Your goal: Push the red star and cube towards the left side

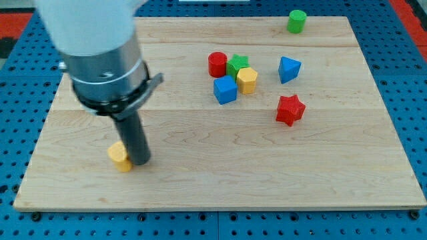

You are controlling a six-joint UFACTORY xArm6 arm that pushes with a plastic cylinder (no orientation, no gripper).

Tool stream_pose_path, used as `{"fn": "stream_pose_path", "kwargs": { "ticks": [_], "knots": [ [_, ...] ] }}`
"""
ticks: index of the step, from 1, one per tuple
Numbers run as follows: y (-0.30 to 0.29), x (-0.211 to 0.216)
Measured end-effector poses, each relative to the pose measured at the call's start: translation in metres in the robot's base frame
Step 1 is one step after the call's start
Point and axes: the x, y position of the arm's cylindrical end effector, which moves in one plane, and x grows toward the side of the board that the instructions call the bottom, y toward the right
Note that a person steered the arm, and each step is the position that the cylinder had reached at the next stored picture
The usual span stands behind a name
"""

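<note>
The red star (pixel 290 109) lies right of the board's middle. The blue cube (pixel 225 89) sits up and to its left, in a cluster with a red cylinder (pixel 217 64), a green star (pixel 237 65) and a yellow hexagonal block (pixel 247 80). My tip (pixel 139 161) rests on the board at the lower left, far left of the red star and the cube, touching the right side of a small yellow block (pixel 120 157).
A blue triangular block (pixel 289 69) lies right of the cluster. A green cylinder (pixel 296 21) stands near the board's top edge at the right. The wooden board (pixel 220 173) lies on a blue perforated table (pixel 407 80).
</note>
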Motion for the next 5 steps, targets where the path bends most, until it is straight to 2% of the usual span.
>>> {"fn": "stream_pose_path", "kwargs": {
  "ticks": [1,2,3,4,5],
  "knots": [
    [-0.035,0.0],
    [0.031,-0.017],
    [0.142,-0.038],
    [0.183,-0.045],
    [0.183,-0.046]
  ]
}}
